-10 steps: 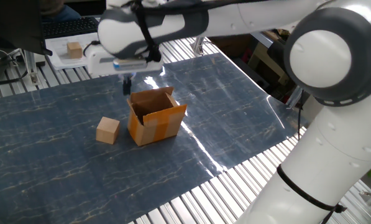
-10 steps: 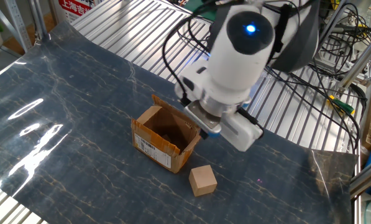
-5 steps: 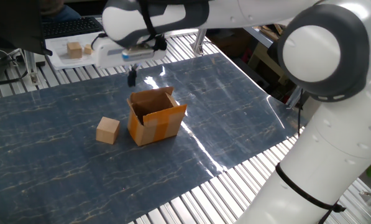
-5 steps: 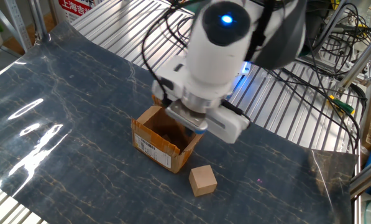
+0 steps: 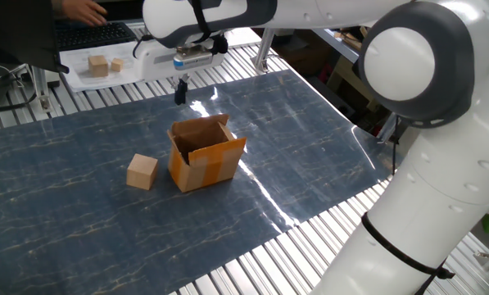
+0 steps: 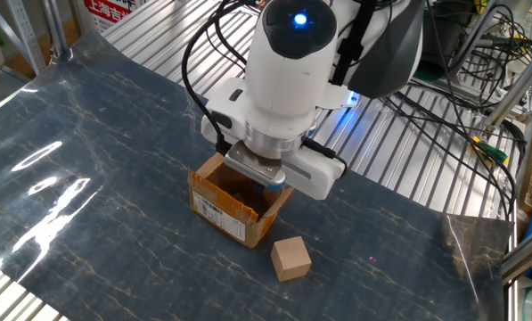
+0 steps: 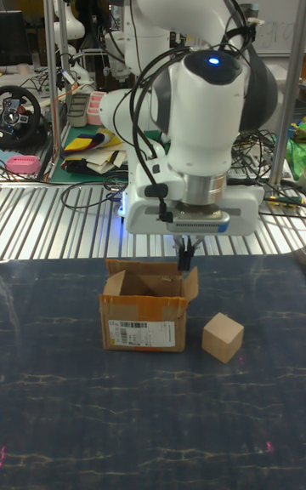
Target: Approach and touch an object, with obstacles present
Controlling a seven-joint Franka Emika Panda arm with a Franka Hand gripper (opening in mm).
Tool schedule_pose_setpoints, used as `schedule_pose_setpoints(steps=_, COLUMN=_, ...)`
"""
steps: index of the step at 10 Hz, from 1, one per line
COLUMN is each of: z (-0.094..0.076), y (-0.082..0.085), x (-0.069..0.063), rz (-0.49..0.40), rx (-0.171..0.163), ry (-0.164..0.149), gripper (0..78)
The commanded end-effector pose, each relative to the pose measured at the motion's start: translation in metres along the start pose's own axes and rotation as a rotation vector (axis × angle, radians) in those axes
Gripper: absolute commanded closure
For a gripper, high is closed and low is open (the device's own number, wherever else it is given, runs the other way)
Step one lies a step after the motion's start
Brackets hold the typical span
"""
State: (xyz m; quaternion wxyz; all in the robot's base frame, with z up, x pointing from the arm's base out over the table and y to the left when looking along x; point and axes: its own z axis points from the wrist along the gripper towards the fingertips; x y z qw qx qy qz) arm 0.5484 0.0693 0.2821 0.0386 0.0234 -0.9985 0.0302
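The object, a small light-tan wooden cube [image 5: 142, 172] [image 6: 291, 259] [image 7: 223, 337], rests on the dark blue mat. Close beside it stands the obstacle, an orange-brown cardboard box [image 5: 205, 153] [image 6: 237, 203] [image 7: 144, 313] with its flaps upright. My gripper [image 5: 179, 92] [image 7: 184, 259] hangs in the air above and behind the box's far edge, well away from the cube. Its dark fingers sit pressed together, shut, with nothing between them. In another fixed view the wrist body hides much of the fingers.
Two far-off tan blocks [image 5: 97, 65] lie on a white tray beyond the mat, near a keyboard and a person's hand. The marbled mat [image 5: 310, 139] covers a slatted metal table [image 6: 399, 169]. Cables [image 6: 479, 98] trail at the back.
The gripper has risen and drifted sideways toward the box's rear rim. Cube and box have not moved.
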Motion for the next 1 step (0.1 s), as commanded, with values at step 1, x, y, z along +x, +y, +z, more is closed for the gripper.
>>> schedule_pose_setpoints(steps=1, z=-0.0016, y=-0.0001, x=-0.0010, rz=0.001, rx=-0.001, ry=-0.002, gripper=77.6)
